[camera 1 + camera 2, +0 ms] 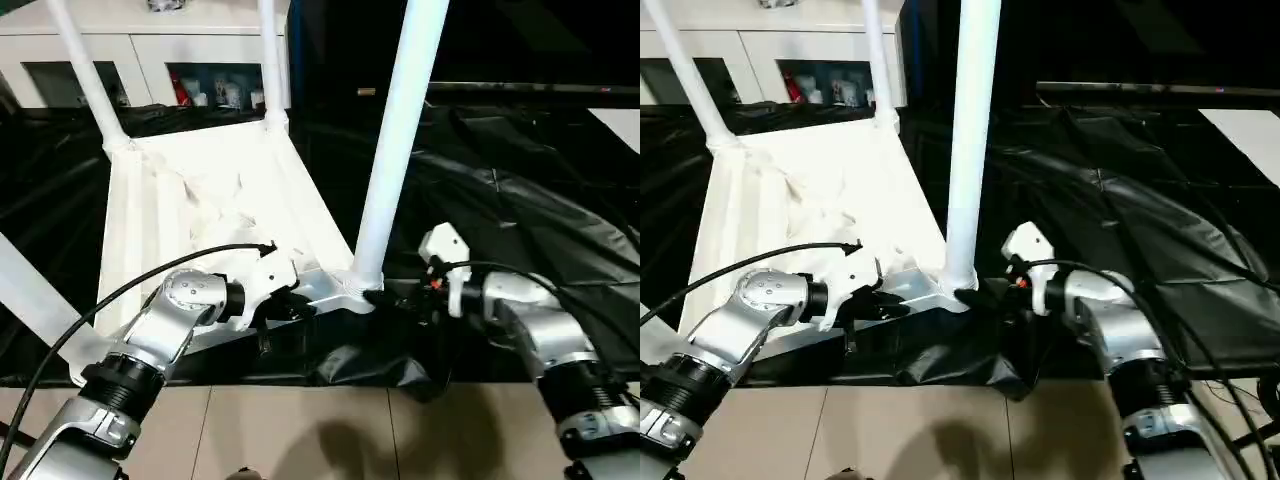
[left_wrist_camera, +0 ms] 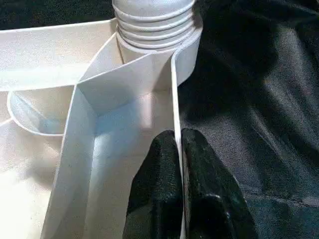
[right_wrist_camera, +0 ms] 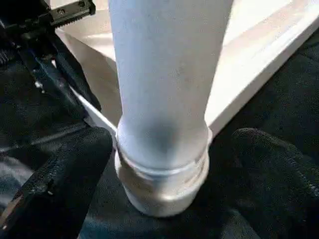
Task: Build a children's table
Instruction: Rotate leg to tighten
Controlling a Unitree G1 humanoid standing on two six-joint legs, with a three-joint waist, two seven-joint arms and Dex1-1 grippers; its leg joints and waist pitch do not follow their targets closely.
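Pinching tabletop rim (image 2: 175, 99) with left gripper (image 2: 180, 149); right gripper (image 3: 164, 164) spread, straddling leg base (image 3: 164, 124), tabletop's 5 o'clock corner.

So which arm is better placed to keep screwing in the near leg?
Probably the right. The right gripper stands open around the base of the near leg, a finger on each side. The left gripper is shut on the tabletop rim, steadying it.
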